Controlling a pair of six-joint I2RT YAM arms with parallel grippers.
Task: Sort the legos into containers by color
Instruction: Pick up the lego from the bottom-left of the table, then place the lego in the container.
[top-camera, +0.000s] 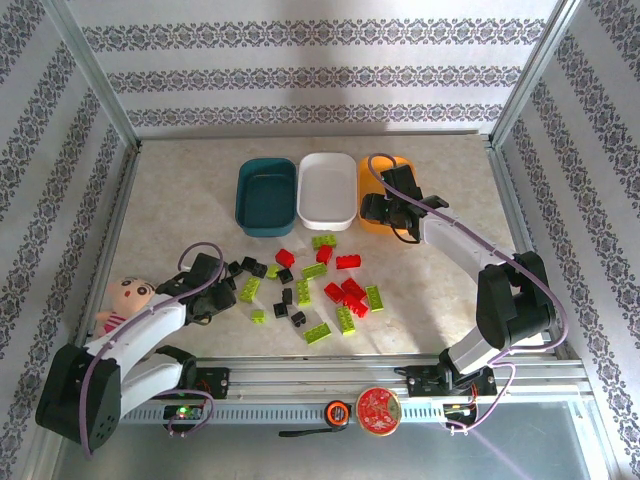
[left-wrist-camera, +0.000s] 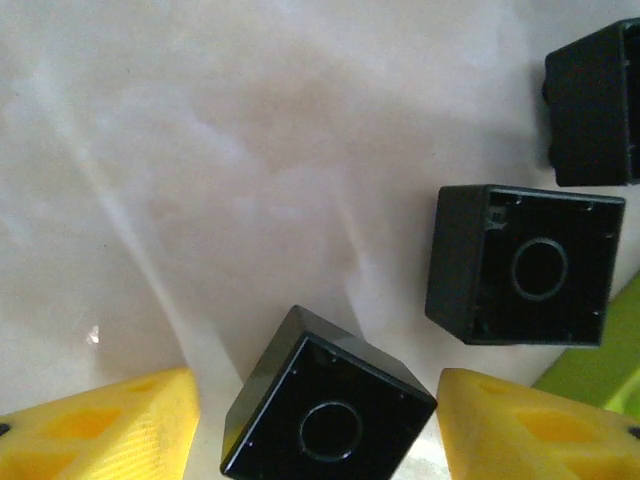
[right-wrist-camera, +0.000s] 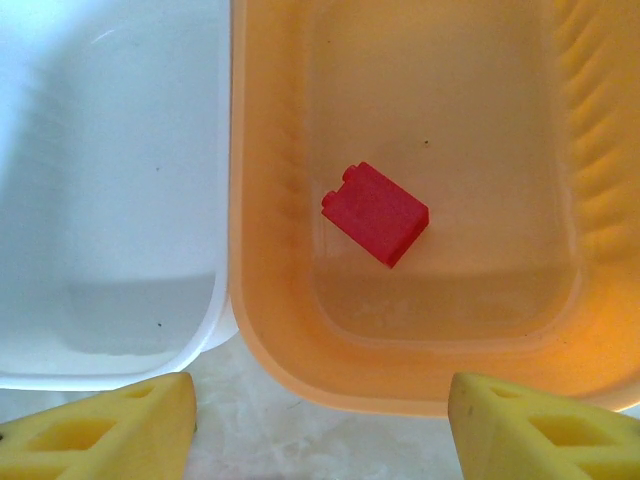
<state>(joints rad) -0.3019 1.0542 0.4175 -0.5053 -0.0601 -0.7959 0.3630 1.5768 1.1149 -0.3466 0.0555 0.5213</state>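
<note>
Far left, the doll lay at the edge of the worktop — not mine to sort. Just beside it, my left jaws were down at the left fringe of the legos. They stood apart, with one black brick between the yellow pads. The right pad looked close against it and the left showed a gap, so no grip I could claim. Two more black bricks lay near.

Moving right, the teal tray and the white tray had nothing in them that I could see. The orange tray held a single red brick, lying flat on its floor. My right jaws hung apart over that tray's near end, carrying nothing.

By my reckoning the job had barely begun — one brick home, and the red, lime and black ones scattered in front of the trays all left to do.

The worktop was pale, marbled and a little glossy. Walls papered in grey ornamental stripes closed it in on three sides, with metal posts at the corners.
</note>
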